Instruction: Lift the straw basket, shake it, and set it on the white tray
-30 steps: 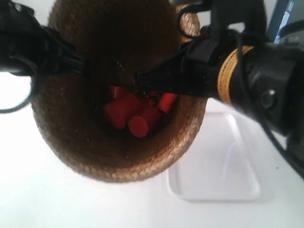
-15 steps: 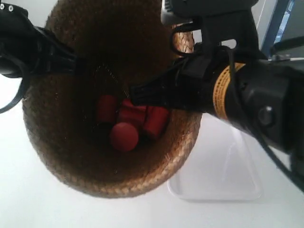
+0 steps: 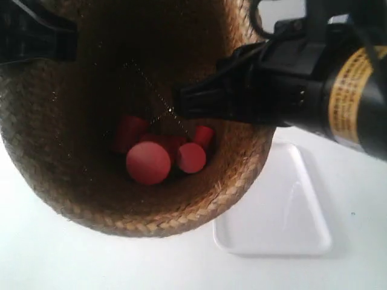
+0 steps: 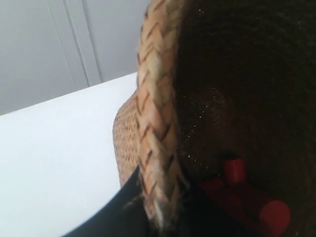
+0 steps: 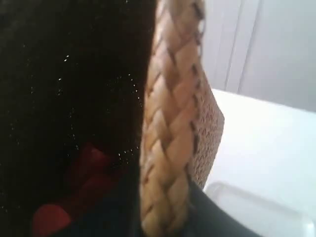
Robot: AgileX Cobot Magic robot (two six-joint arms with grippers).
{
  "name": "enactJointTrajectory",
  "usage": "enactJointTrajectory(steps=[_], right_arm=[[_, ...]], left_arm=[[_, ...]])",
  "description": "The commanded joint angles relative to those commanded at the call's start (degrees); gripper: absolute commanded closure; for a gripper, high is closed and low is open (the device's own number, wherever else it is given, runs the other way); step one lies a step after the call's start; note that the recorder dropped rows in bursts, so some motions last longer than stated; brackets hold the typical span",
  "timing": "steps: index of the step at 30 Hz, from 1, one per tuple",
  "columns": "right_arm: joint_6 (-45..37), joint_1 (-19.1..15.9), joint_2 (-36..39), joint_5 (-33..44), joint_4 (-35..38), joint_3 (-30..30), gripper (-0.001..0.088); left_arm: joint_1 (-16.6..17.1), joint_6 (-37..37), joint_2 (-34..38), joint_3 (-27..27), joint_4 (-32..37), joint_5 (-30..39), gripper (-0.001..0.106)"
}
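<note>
The straw basket (image 3: 121, 199) hangs in the air close to the exterior camera, filling most of that view, with several red cylinders (image 3: 148, 162) loose on its dark bottom. My left gripper (image 4: 160, 217) is shut on the braided rim (image 4: 155, 123), one jaw outside the wall and one inside. On the opposite side my right gripper (image 5: 165, 217) is shut on the rim (image 5: 170, 123) the same way. The white tray (image 3: 284, 217) lies on the table below and toward the exterior view's right of the basket, partly hidden by it; its corner (image 5: 256, 210) shows in the right wrist view.
A white table (image 3: 60, 254) spreads under the basket. The arm at the exterior view's right (image 3: 302, 90) reaches over the basket's mouth, the other arm (image 3: 36, 33) comes in at the top left. Pale cabinet doors (image 4: 64, 44) stand behind the table.
The basket has come up closer to the exterior camera and looks larger. The red cylinders have tumbled into a new arrangement on its bottom. Both grippers stay on the rim.
</note>
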Motion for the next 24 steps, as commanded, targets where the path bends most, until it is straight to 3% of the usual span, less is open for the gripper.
enactJointTrajectory(steps=[2,5,19,24], right_arm=[[-4.8,-0.8,1.5,1.6,8.4,-1.1,0.0868],[-13.4,-0.1,-1.0,-1.3,18.8,-2.4,0.0868],[-14.1,-0.1,-3.8,-0.4,18.4,-2.5,0.0868],[-15.1,-1.6,-3.8,3.2,23.3,-5.1,0.0868]], left_arm=[[0.0,-0.4,0.8,-0.6,-5.5,0.5,0.105],[0.0,5.0,-1.3,-1.1,-8.4,-4.3,0.105],[0.7,-1.2,-2.1,-1.8,-8.6,0.2,0.105],[0.7,-1.8,-0.6,-5.5,-9.4,5.9,0.105]])
